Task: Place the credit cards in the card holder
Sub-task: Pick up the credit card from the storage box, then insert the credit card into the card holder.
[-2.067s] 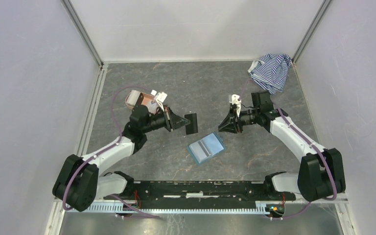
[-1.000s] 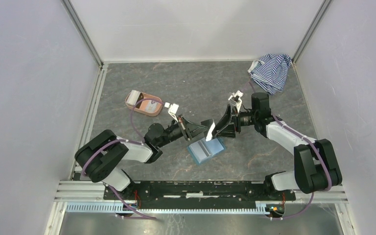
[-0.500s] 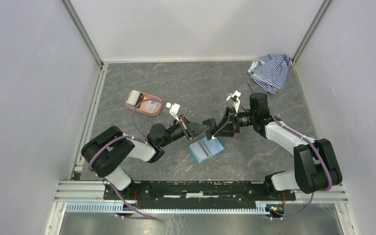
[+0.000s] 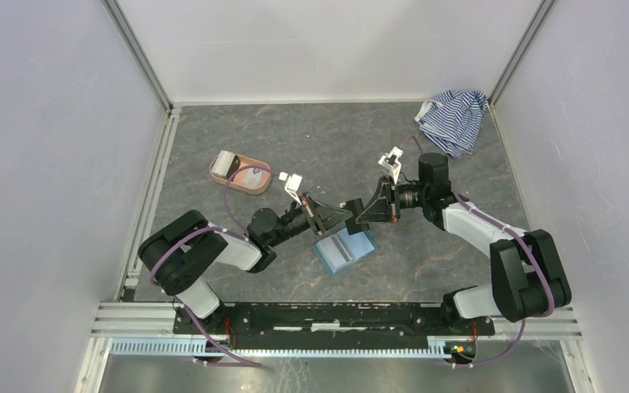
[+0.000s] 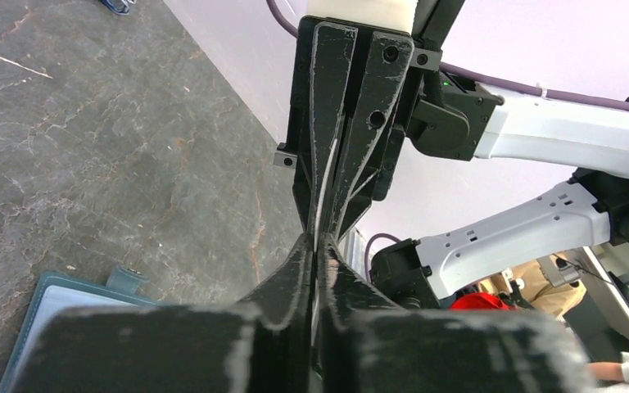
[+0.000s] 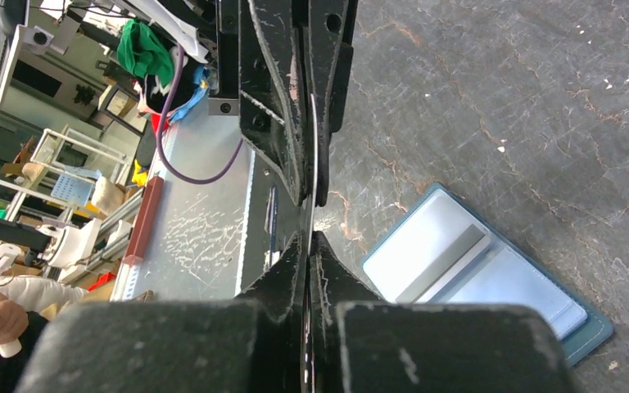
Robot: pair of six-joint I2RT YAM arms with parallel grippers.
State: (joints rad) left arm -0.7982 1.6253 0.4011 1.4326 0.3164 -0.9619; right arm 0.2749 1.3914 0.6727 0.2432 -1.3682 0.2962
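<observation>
Credit card (image 5: 326, 176) in transfer: a thin card with a light edge is held roughly flat in the air, pinched by both tools at once. Left gripper (image 5: 315, 246) is pressed together on one end. The right gripper (image 6: 309, 239) is pressed together on the opposite end, so the two sets of fingertips meet nose to nose. Judged purpose: a hand-over that gives the right arm a grip suited to insertion. Card holder (image 4: 344, 248) lies open and flat on the table (image 4: 311, 139), lighter inside face up. It sits just below the meeting point and slightly nearer, touching neither tool. A second whitish card (image 4: 228, 161) rests in the salmon tray (image 4: 250, 184), well apart at far left.
</observation>
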